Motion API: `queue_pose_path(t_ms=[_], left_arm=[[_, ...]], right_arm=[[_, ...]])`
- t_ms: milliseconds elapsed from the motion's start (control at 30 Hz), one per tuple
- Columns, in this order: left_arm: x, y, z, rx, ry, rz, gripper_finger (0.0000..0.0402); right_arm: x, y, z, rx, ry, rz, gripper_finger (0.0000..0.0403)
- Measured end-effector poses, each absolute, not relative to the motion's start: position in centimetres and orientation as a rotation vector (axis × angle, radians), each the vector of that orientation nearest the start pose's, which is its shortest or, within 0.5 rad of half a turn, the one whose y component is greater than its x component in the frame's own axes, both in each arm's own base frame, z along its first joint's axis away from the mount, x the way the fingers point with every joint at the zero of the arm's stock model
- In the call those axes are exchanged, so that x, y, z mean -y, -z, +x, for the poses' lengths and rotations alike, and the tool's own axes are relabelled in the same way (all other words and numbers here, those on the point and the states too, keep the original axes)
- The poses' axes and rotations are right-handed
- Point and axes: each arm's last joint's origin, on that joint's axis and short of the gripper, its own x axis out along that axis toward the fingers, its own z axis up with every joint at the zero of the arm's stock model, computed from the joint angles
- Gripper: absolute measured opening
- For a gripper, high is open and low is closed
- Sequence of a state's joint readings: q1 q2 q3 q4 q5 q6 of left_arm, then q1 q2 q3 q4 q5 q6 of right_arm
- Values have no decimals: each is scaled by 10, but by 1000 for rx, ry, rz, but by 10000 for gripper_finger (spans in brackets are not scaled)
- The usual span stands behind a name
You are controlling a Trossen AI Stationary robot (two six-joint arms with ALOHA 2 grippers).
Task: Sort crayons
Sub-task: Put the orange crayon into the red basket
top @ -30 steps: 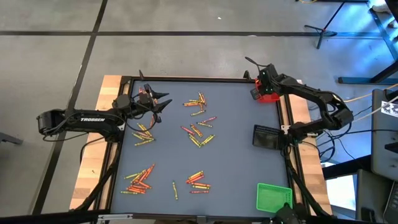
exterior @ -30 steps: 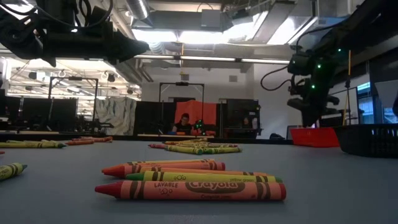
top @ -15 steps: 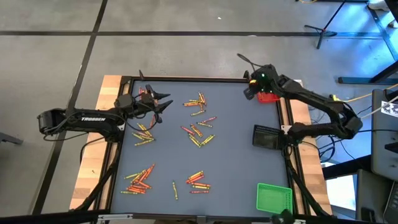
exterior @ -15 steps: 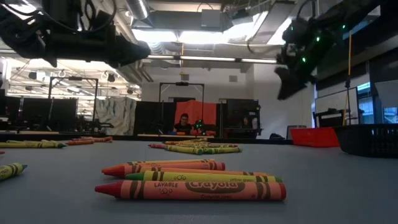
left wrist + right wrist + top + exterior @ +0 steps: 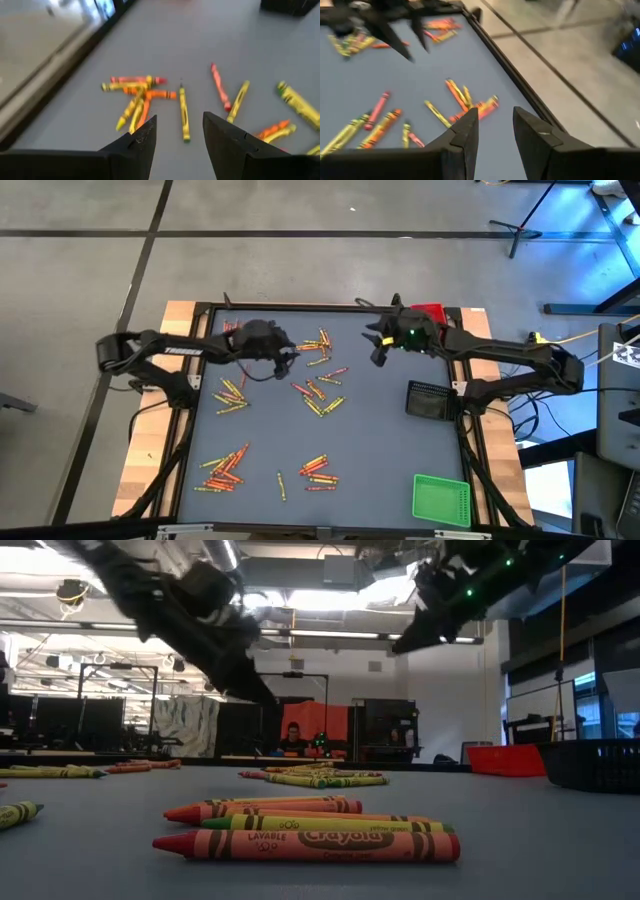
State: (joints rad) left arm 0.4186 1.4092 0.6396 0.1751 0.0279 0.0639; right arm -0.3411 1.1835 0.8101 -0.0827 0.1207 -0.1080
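High view: the left pincer (image 5: 290, 350) and the right pincer (image 5: 378, 350) hover over the far part of the desk (image 5: 380, 450), on either side of a cluster of crayons (image 5: 318, 343). Both have their fingers parted and hold nothing. More crayons lie scattered toward the middle and near edge. The red tray (image 5: 428, 312), black tray (image 5: 432, 399) and green tray (image 5: 440, 498) line the right side. A good pick probably singles out one crayon, the fingers astride its width.
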Motion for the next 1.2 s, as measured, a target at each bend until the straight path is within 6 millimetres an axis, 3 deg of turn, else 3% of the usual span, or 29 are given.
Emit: queue_pose_path(t_ms=[233, 567, 833, 1200], left_arm=[[-130, -176, 278, -824, -276, -98, 144], [-165, -152, 302, -991, -233, -64, 144], [-178, -141, 303, -1036, -210, -21, 144], [-183, -140, 301, -1051, -230, 13, 144]], right_arm=[[74, -271, 258, -403, 346, -161, 118], [76, -228, 277, -252, 285, -192, 118], [78, -211, 286, -294, 277, -223, 118], [78, -212, 286, -289, 276, -238, 118]])
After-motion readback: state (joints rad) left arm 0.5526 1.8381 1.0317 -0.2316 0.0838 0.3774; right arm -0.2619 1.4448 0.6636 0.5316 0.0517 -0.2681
